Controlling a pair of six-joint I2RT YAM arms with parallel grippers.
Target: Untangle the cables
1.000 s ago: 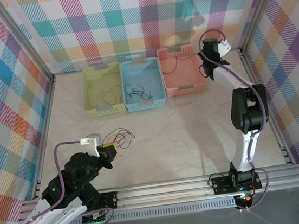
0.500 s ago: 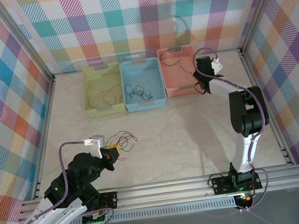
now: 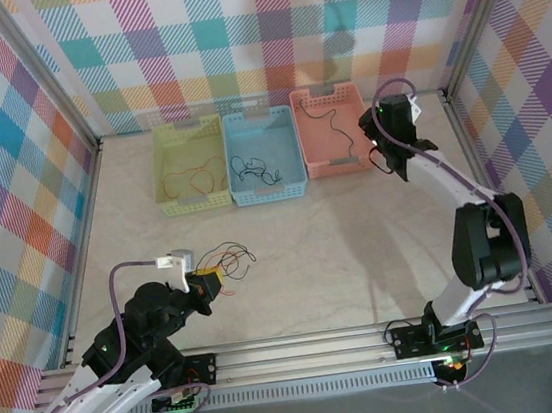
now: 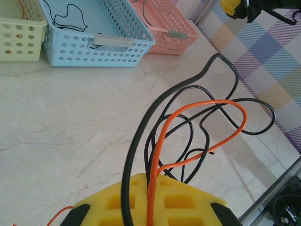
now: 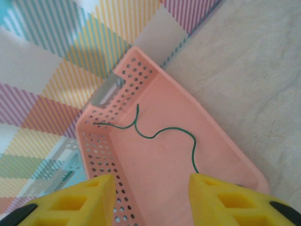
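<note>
**Left tool grips the knot while the right one hangs open over the pink basket**

At the near left, the left arm is folded low over the worktop point(image 3: 342, 249), elbow back towards its base and wrist reaching forward and slightly up. The left tool point(image 3: 204, 279) is clenched on the tangled cables point(image 3: 227, 261). In the wrist view, black and orange-red wires rise from between its yellow pads point(image 4: 141, 197) and fan into loose overlapping loops above the worktop. Holding the bundle by one end and off the surface probably lets the loops hang apart so a single strand can be picked out.

Along the far wall stand three baskets side by side. The yellow-green basket point(image 3: 195, 205) holds orange-red wire, the blue basket point(image 3: 269, 196) a black one and the pink basket point(image 3: 340, 166) a thin green cable point(image 5: 164, 129). That reads as sorting: each freed wire goes to a basket of its own kind.

On the right, the right arm stands tall from its base and stretches far forward, its wrist bent down beside the pink basket's right edge. The right tool point(image 3: 377, 139) is released. Its two yellow fingers point(image 5: 101, 197) are well apart with nothing between them, above the green cable lying loose on the basket floor. It is well apart from the bundle and must come back across the worktop for the next strand.
</note>
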